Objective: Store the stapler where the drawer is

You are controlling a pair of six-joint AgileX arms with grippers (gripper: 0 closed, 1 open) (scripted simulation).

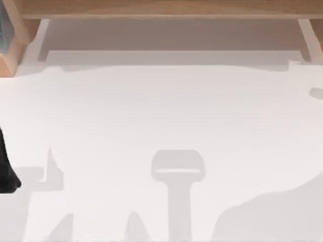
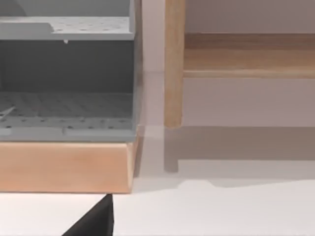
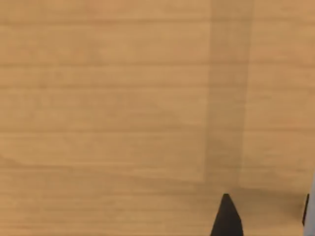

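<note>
1. The white table (image 1: 161, 126) is bare of any stapler; I cannot tell where the stapler is, and so cannot give its heading or long axis.
2. Taking the wooden shelf (image 1: 166, 9) at the table's far edge as landmark: the left arm (image 1: 6, 169) sits well in front of it, at the top view's left edge, likely parked low and out of the way.
3. The left wrist view faces a grey perforated drawer unit (image 2: 66, 73) resting on a wooden base (image 2: 64, 167), just beside the shelf's wooden leg (image 2: 173, 64). This seems the storage place, and the camera is aimed at it.
4. A dark fingertip (image 2: 96, 221) of the left gripper shows there; I cannot tell whether it is released or clenched.
5. The right wrist view looks closely at a wood panel (image 3: 123, 98) with one dark fingertip (image 3: 226, 219) before it; its grasp cannot be told either.
</note>
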